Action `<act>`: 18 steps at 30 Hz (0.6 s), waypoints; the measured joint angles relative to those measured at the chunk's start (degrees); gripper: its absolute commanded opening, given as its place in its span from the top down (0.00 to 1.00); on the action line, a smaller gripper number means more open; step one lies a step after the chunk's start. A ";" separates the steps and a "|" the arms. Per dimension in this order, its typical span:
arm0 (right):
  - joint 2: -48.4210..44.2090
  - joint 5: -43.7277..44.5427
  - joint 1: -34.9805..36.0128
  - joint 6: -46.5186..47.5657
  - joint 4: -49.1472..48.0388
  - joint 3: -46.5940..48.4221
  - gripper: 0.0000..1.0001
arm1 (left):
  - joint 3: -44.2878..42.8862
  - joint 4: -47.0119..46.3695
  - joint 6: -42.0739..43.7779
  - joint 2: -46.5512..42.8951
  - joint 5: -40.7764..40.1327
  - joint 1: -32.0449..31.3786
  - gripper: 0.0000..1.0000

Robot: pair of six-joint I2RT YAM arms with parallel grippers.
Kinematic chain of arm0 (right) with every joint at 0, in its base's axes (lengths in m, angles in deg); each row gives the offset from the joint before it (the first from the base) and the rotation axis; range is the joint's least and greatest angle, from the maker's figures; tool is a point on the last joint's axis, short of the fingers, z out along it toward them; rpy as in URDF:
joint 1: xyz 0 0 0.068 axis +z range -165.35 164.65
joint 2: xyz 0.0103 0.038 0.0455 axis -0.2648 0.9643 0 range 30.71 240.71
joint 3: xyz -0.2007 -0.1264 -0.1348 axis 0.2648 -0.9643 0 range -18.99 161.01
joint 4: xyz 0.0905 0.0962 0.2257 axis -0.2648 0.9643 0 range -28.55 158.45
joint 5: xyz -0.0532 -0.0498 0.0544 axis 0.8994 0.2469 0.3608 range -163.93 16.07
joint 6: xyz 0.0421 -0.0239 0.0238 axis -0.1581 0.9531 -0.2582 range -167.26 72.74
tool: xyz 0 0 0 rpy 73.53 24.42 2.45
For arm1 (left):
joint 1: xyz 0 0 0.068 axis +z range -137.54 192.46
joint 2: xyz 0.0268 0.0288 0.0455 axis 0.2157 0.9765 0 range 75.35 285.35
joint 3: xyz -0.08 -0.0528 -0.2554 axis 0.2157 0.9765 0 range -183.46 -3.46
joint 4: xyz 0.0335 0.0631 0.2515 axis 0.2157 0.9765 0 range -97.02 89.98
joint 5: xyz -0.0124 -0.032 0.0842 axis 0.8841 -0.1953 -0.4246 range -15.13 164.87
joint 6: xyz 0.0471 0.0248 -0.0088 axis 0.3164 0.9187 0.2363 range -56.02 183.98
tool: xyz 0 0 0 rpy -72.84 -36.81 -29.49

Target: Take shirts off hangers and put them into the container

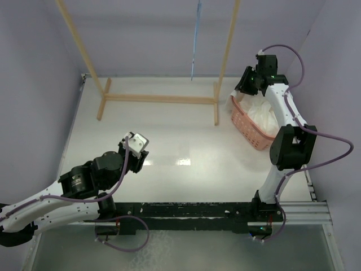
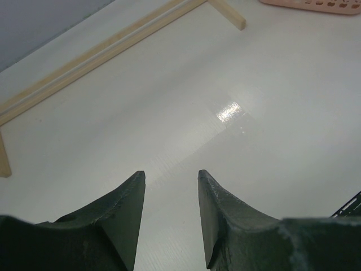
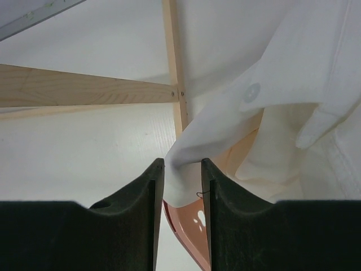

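The white shirt (image 1: 264,113) lies heaped in the orange-pink container (image 1: 248,132) at the right of the table. My right gripper (image 1: 246,84) hovers over the container's far corner. In the right wrist view a fold of the shirt (image 3: 225,130) fills the gap of the right gripper (image 3: 182,164), whose fingers are closing on it from both sides above the container's rim (image 3: 186,231). The light-blue hanger (image 1: 194,39) hangs bare from the rack at the top centre. My left gripper (image 1: 138,144) stays raised over the table's left half, and in its wrist view it (image 2: 171,175) is open with nothing in it.
The tan wooden rack (image 1: 161,99) stands across the back of the table, its foot bar (image 3: 84,87) close beside the container. The rack's base (image 2: 101,51) and the container's edge (image 2: 316,3) show far ahead of the left gripper. Purple walls close in on three sides.
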 measured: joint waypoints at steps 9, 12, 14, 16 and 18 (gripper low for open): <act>0.00 -0.87 0.00 -0.02 -1.11 -0.04 0.81 | 0.02 -0.07 0.02 0.00 -0.02 0.35 0.53; 0.00 -1.46 0.00 -0.07 -1.14 -0.09 0.72 | 0.22 -0.24 0.02 0.00 -0.02 0.37 0.53; 0.00 -1.53 0.00 -0.04 -1.14 -0.09 0.71 | 0.42 -0.35 0.04 0.00 -0.02 0.42 0.53; 0.00 -1.55 0.00 0.00 -1.18 -0.09 0.74 | 0.46 -0.37 0.04 0.00 -0.02 0.59 0.53; 0.00 -1.60 0.00 0.00 -1.20 -0.11 0.78 | 0.52 -0.37 0.04 0.00 -0.02 0.68 0.53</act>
